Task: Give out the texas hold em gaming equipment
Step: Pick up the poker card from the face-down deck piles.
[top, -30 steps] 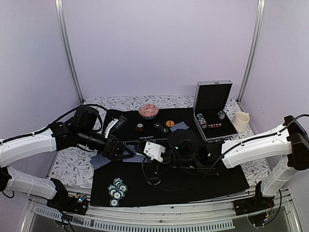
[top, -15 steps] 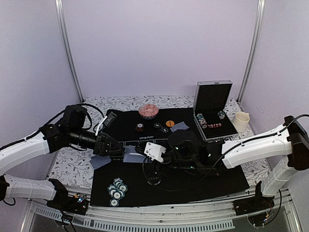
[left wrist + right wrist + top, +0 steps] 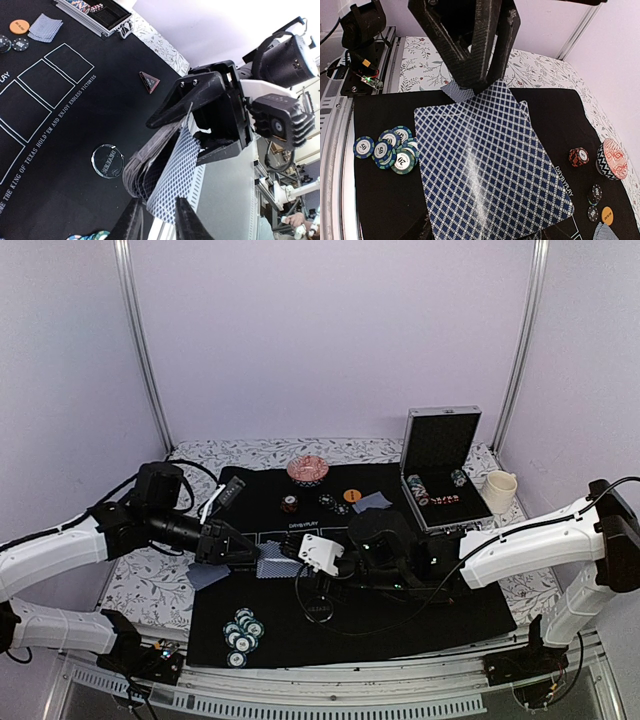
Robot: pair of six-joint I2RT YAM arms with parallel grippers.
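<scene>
My right gripper (image 3: 480, 232) is shut on a deck of blue-backed playing cards (image 3: 150, 160) held above the black mat (image 3: 400, 620). The top card (image 3: 485, 165) sticks out toward my left gripper (image 3: 159, 215). The left fingers (image 3: 470, 75) straddle that card's far end with a narrow gap; whether they pinch it is unclear. Teal chips (image 3: 242, 632) lie near the mat's front left. A clear round button (image 3: 107, 161) lies below the deck and a red-edged triangle (image 3: 149, 81) beyond it. An orange button (image 3: 352, 496) and a dealt card (image 3: 372, 502) sit at the back.
The open silver case (image 3: 445, 480) with chips stands at the back right, a cream cup (image 3: 498, 487) beside it. A red patterned round tin (image 3: 308, 470), a red chip stack (image 3: 289, 504) and black chips (image 3: 326, 500) sit at the mat's back. One card (image 3: 207, 575) lies off the mat's left edge.
The left jaws have narrowed a lot around the top card's end, and the left arm has drawn slightly to the left. The right arm and deck have stayed still.
</scene>
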